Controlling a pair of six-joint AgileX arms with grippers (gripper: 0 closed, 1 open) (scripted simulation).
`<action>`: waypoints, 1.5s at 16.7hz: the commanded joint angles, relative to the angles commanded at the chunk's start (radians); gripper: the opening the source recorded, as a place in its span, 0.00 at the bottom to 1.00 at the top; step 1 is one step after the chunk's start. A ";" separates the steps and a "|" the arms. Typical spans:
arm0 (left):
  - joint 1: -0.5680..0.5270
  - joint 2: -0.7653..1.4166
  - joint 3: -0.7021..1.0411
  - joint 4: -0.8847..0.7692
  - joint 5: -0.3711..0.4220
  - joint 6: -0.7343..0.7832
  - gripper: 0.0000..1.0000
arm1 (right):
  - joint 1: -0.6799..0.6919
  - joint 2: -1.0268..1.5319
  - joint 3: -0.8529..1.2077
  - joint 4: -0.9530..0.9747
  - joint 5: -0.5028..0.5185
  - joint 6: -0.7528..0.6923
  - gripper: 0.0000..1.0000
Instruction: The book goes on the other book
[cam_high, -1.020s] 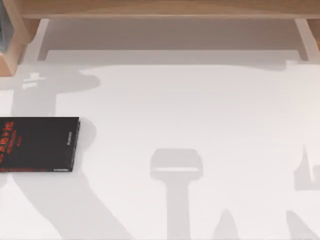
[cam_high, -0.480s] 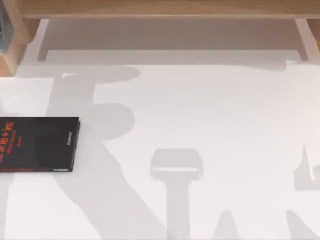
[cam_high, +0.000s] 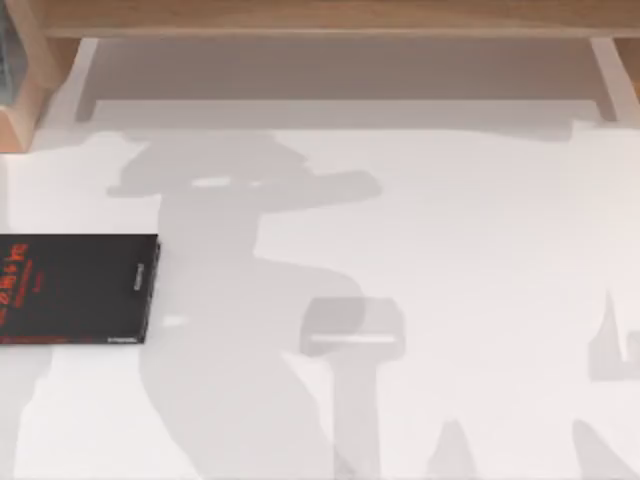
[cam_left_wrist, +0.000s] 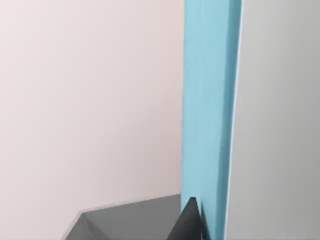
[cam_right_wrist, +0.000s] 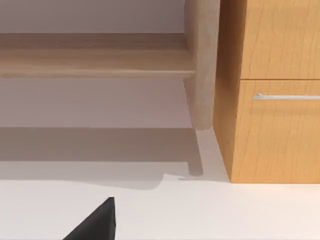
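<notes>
The other book (cam_high: 75, 290), thin and black with red lettering, lies flat at the table's left edge in the top view. In the left wrist view the book (cam_left_wrist: 210, 100) appears as a tall teal-blue slab with a pale edge, standing on end. My left gripper (cam_left_wrist: 204, 226) is shut on its lower end, one dark finger (cam_left_wrist: 187, 222) pressed against its face. A broad arm shadow falls on the table just right of the black book. My right gripper (cam_right_wrist: 97, 222) shows as a dark tip low over the table, near a wooden cabinet.
A wooden shelf unit (cam_high: 320, 15) runs along the back of the white table (cam_high: 480, 220). A wooden cabinet (cam_right_wrist: 270, 100) with a drawer handle (cam_right_wrist: 285, 96) stands by the right arm, and a wooden post (cam_right_wrist: 202, 65) beside it.
The large arm shadow has swept rightward, from over the black book to the table's left-middle. The black book has not moved.
</notes>
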 joint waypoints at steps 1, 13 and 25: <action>-0.002 -0.054 -0.019 0.014 -0.020 0.072 0.00 | 0.000 0.000 0.000 0.000 0.000 0.000 1.00; -0.103 -0.497 -0.392 0.064 -0.194 0.837 0.00 | 0.000 0.000 0.000 0.000 0.000 0.000 1.00; -0.305 -0.639 -1.088 -0.041 -0.265 1.254 0.00 | 0.000 0.000 0.000 0.000 0.000 0.000 1.00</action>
